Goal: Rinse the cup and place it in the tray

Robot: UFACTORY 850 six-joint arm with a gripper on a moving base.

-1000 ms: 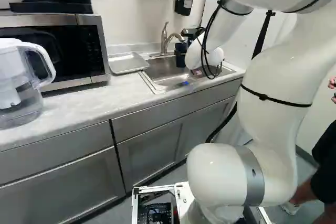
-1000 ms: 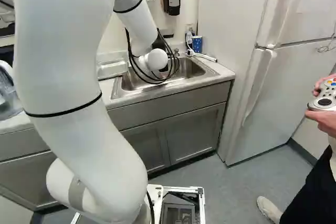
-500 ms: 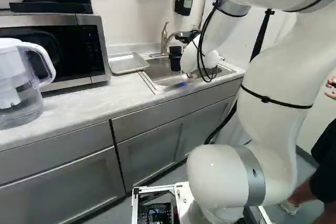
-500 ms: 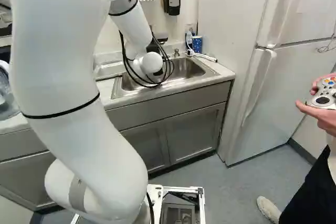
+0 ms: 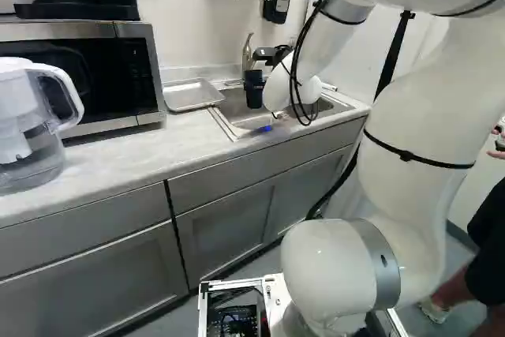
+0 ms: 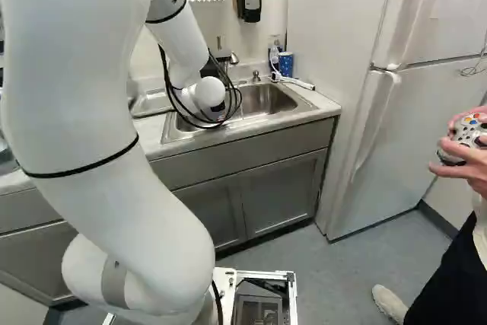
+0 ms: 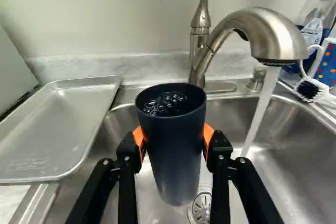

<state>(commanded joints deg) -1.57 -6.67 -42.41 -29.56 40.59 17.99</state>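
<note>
Wrist view: gripper point(image 7: 174, 139) was clamped on watery cup point(image 7: 175, 156) | arm point(image 5: 323, 41) had carried it toward the tray's point(image 7: 52, 129) sink-side edge, above the sink point(image 7: 294, 145), beside the stream point(image 7: 260, 111) | likely needed emptying next

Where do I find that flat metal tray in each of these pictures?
Left base view: the tray lies left of the middle, between microwave and sink.
Right base view: left of the middle, partly hidden behind the arm.
Wrist view: beside the sink, across the cup from the running water.
Shared landmark: the sink.
</note>
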